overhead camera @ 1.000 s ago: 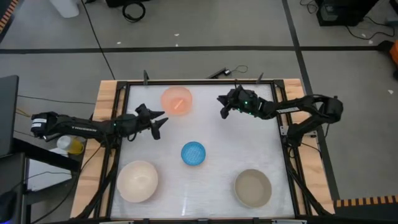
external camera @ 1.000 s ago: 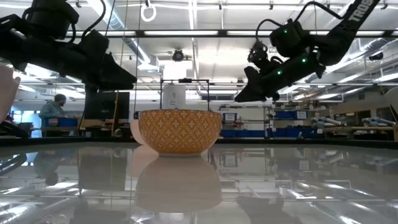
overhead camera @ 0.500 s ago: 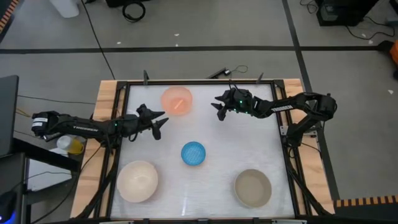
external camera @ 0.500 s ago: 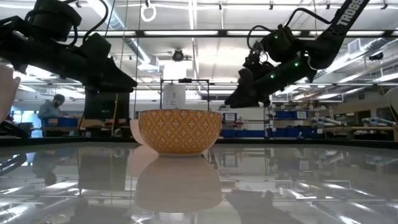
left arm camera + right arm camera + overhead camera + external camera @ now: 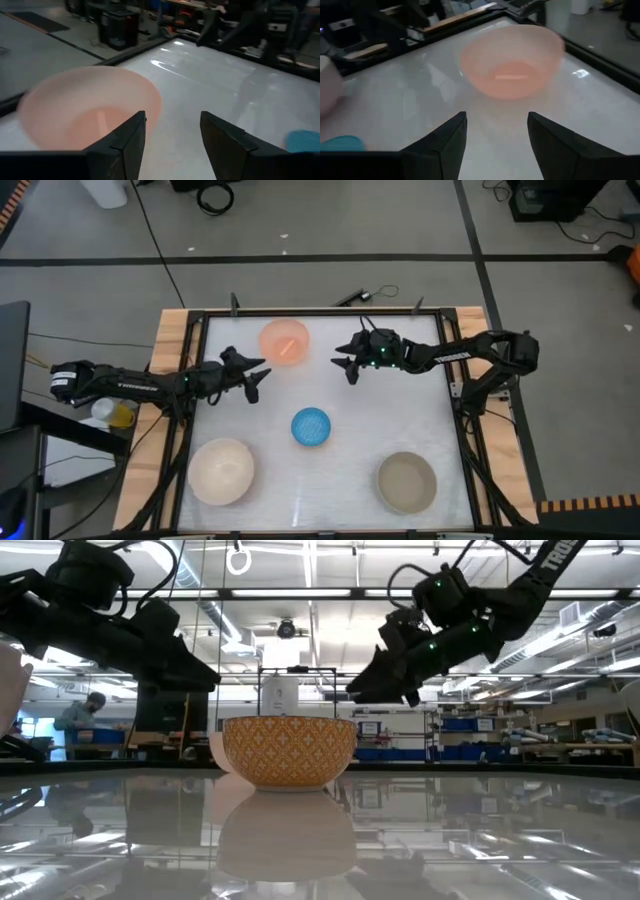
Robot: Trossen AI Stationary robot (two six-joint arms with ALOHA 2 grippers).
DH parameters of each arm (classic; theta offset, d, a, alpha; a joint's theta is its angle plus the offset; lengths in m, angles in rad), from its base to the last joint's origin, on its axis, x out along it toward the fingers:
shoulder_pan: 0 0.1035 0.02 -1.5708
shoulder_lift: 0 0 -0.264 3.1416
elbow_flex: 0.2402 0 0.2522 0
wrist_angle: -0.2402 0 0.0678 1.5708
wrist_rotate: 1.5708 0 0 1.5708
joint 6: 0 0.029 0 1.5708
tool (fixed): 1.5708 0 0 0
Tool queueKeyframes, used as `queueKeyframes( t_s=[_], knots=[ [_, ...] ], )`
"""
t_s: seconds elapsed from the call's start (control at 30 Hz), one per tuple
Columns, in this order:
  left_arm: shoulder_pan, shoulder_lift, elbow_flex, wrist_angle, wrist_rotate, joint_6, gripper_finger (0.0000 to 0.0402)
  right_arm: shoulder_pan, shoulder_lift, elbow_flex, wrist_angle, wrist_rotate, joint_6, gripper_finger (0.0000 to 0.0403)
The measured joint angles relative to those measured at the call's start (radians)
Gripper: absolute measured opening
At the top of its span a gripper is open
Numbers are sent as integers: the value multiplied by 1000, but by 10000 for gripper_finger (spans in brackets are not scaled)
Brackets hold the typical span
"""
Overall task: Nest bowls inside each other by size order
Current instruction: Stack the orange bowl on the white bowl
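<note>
Four bowls stand apart on their bases on the white table. The salmon-pink bowl [image 5: 285, 342] is at the far middle, the small blue bowl [image 5: 311, 426] in the centre, the cream-white bowl [image 5: 221, 471] near left, the grey-beige bowl [image 5: 406, 481] near right. My left gripper [image 5: 258, 380] hovers open just near-left of the pink bowl [image 5: 90, 110]. My right gripper [image 5: 342, 370] hovers open to its right, fingers pointing at the pink bowl [image 5: 512, 60]. Neither gripper holds anything.
A black frame [image 5: 310, 313] edges the table, with wooden boards outside it. In the low view both arms hang well above the tabletop, over a patterned bowl [image 5: 290, 752] in the middle. Bare table lies between the bowls.
My right gripper has moved toward the table's left edge, closer to the pink bowl, and its fingers have opened. The bowls have stayed where they were.
</note>
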Motion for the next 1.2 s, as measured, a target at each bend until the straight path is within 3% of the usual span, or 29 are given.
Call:
queueKeyframes(
  t_s=[0.23, 0.47, 0.6, 0.7, 1.0, 1.2],
  knots=[
    [1, 0, 0, -65, 32, -1, 192, 103, 0, 68, -74, 100, 0, 215],
    [1, -2, 0, -91, 220, 21, 192, 219, 0, 95, -120, 131, 60, 215],
    [-6, -2, 39, -139, 286, 26, 192, 226, 4, 95, -127, 276, 128, 215],
    [-21, -2, 82, -206, 288, 48, 192, 203, 36, 126, -169, 293, 225, 215],
    [-64, -1, 117, -234, 266, 88, 192, 232, 306, 436, -359, 306, 195, 208],
    [-110, -1, 115, -393, 279, -17, 192, 223, 395, 623, -478, 303, 89, 208]
  ],
)
